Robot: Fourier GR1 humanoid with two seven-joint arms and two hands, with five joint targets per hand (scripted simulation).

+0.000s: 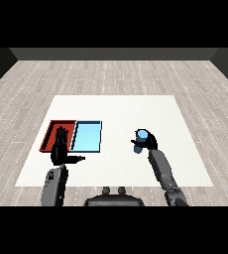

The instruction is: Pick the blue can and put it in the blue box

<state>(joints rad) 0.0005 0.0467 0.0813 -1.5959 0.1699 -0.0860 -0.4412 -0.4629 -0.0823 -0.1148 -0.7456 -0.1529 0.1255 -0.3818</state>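
Note:
The blue can (142, 134) stands upright right of the table's middle, with my right hand (148, 144) curled round it from the right; only the can's top and left side show. The light blue tray (86, 136) lies left of the middle, flat on the table, well apart from the can. My left hand (61, 149) is held upright with straight fingers and the thumb out to the right, in front of the red tray (51, 134).
The red tray and the light blue tray lie side by side, touching. The white table (116, 109) stretches past the trays on all sides, on a grey wood floor.

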